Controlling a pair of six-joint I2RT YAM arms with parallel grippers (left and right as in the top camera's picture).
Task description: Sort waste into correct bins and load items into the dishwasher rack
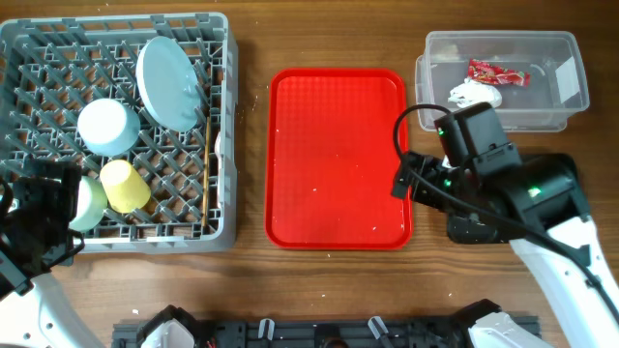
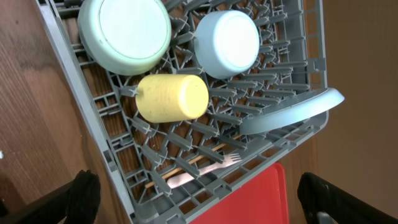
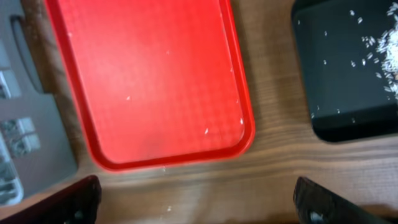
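Note:
The grey dishwasher rack [image 1: 29, 43] at the left holds a pale blue plate [image 1: 169, 70], a blue bowl [image 1: 108, 127], a yellow cup [image 1: 126, 184] and a green saucer-bowl [image 1: 89, 203]. In the left wrist view a white fork [image 2: 202, 171] and chopsticks [image 2: 186, 165] lie near the rack's edge. The clear tub [image 1: 571, 92] holds the red wrapper [image 1: 495, 72] and white tissue [image 1: 476, 94]. The black tray [image 3: 336, 93] holds rice crumbs [image 3: 388, 59]. My left gripper [image 2: 199, 211] is open and empty over the rack's corner. My right gripper [image 3: 199, 208] is open and empty over bare wood by the red tray.
The flat red serving tray [image 1: 338, 159] lies in the middle with a few stray crumbs on it. More crumbs dot the wood [image 3: 168, 208] below its rim. My right arm [image 1: 503, 188] covers most of the black tray in the overhead view.

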